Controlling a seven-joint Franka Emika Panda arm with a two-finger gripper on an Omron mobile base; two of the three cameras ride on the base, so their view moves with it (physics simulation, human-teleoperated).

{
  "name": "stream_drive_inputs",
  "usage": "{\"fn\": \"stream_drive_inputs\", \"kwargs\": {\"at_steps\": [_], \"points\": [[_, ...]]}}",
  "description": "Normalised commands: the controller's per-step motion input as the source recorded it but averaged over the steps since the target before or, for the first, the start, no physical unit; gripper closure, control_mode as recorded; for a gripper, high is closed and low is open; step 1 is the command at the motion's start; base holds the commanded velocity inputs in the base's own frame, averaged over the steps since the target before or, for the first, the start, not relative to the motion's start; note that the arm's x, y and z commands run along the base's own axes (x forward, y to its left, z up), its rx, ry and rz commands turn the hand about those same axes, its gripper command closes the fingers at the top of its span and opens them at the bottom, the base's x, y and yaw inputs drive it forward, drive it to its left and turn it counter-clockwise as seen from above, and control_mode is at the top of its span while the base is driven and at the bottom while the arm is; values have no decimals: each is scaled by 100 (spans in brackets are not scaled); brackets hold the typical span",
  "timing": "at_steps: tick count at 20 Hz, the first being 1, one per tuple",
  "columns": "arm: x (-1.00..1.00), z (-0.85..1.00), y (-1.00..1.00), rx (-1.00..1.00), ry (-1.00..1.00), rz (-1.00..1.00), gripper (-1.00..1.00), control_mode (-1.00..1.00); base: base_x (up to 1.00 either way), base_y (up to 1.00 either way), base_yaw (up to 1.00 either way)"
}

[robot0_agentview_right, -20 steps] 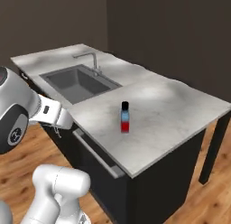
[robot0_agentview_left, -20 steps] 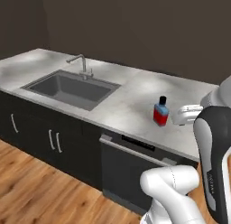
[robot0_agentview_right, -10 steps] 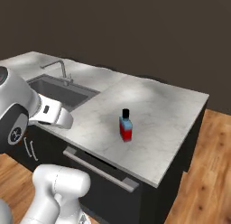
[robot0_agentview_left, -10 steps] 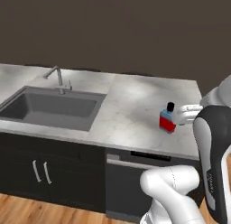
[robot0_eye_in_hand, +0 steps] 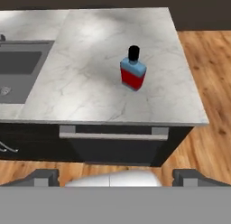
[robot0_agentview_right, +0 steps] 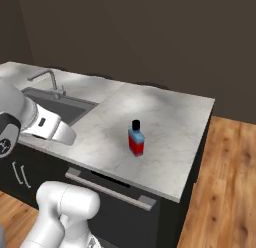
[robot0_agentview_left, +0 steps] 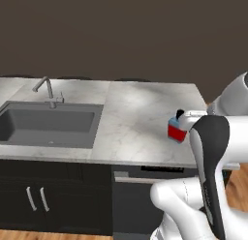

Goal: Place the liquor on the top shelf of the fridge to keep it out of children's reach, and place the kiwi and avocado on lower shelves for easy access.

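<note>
The liquor (robot0_agentview_left: 177, 130) (robot0_agentview_right: 135, 139) (robot0_eye_in_hand: 132, 74) stands upright on the marble counter (robot0_eye_in_hand: 90, 83), near its front right corner. It is a squat bottle with a red body, a light blue top and a black cap. My gripper (robot0_eye_in_hand: 118, 177) hangs in front of the counter, well back from the bottle and above the floor. It is open, with its two dark fingertips (robot0_eye_in_hand: 45, 175) far apart and nothing between them. The fridge, kiwi and avocado are out of view.
A grey sink (robot0_agentview_left: 48, 123) with a faucet (robot0_agentview_left: 47, 89) takes up the counter's left part. Below the counter's front edge are a dark dishwasher front (robot0_eye_in_hand: 113, 146) and cabinet doors (robot0_agentview_left: 36, 200). Wooden floor (robot0_agentview_right: 225, 182) runs along the counter's right end.
The whole picture has shifted, so the base has moved and now faces the counter more squarely. The liquor has kept its place on the counter. The gripper remains open.
</note>
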Motion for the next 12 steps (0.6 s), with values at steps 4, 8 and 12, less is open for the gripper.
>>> {"fn": "stream_drive_inputs", "kwargs": {"at_steps": [4,8,12], "points": [[28,-2,-8,0,-1,-14,-100,-100,0,0,0],[35,-14,-50,3,-4,0,-100,-100,0,0,0],[41,-21,-69,10,-3,4,-100,-100,0,0,0]]}}
